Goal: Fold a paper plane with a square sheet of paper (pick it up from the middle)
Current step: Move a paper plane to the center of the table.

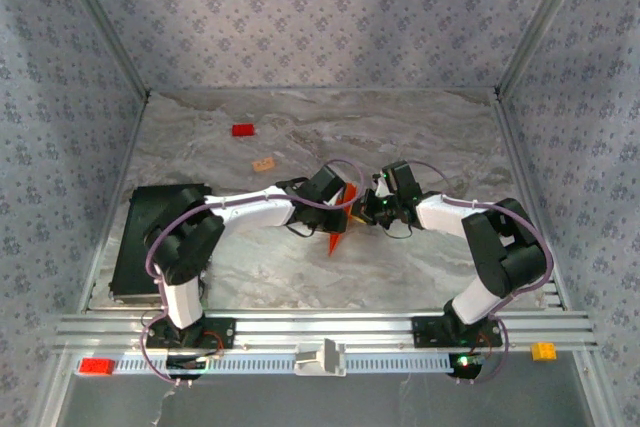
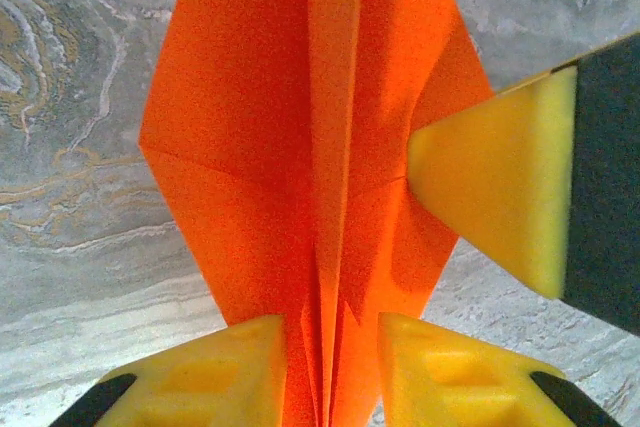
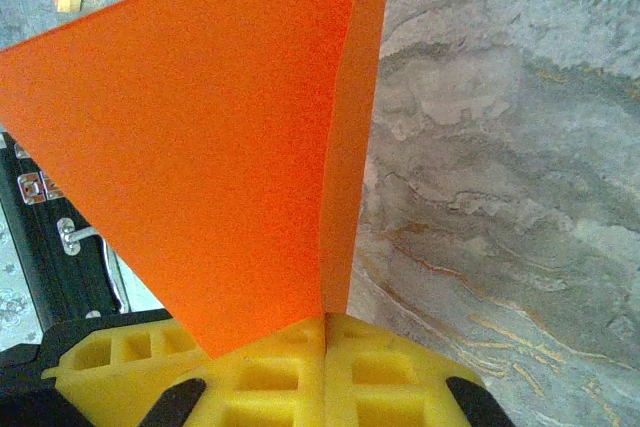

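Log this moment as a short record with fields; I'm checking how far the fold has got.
paper: orange paper, folded with a centre crease, held up between both arms
left fingers: either side of the centre fold; grip unclear
right fingers: shut on the paper's edge
red block: far left of the table, apart from the paper
tan block: just nearer than the red block
black case: table's left edge

The paper plane (image 2: 250,147) is looking like thin orange paper, matt and smooth, with crisp creases. The yellow pads (image 2: 500,177) are showing a matt, faintly grainy plastic. The table (image 1: 420,137) is showing a smooth marbled finish. The rail (image 1: 330,325) is gleaming as ribbed metal, and the black case (image 1: 150,237) is carrying shiny metal latches (image 3: 70,235)
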Robot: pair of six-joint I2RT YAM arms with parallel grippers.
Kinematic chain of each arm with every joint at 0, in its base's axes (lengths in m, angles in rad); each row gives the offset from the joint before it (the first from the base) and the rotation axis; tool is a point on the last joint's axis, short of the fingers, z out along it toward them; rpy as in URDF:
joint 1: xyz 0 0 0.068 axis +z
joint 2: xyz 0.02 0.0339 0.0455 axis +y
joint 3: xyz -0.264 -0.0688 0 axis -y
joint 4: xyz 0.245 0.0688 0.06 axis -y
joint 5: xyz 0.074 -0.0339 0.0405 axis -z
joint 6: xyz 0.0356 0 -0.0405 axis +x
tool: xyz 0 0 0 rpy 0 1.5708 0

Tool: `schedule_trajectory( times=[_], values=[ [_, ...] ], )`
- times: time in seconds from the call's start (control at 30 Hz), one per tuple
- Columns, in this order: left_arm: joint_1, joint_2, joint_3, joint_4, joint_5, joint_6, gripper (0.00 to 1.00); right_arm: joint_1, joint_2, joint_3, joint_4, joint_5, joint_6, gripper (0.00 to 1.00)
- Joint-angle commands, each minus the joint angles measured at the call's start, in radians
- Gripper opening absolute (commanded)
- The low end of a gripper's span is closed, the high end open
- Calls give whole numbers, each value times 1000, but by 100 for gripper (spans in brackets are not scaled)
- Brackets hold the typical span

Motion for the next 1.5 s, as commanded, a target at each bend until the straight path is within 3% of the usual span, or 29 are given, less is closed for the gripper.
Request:
schedule_trajectory(
  times=[0.0, 0.3, 0.97, 1.27, 1.47],
  values=[
    [5, 16, -8, 10, 20, 10, 26, -3, 14, -8, -14, -10, -14, 4],
    [3, 21, -8, -1, 7, 15, 19, -5, 15, -7, -15, -10, -14, 5],
    [2, 41, -10, 8, 13, 15, 24, -5, 12, -2, -20, -10, -15, 5],
    [2, 31, -16, 2, -10, 13, 14, -8, 9, -6, -23, -8, -16, 5],
    [1, 34, -18, 7, -1, 11, 15, -9, 11, -6, -22, -10, -16, 5]
  ],
)
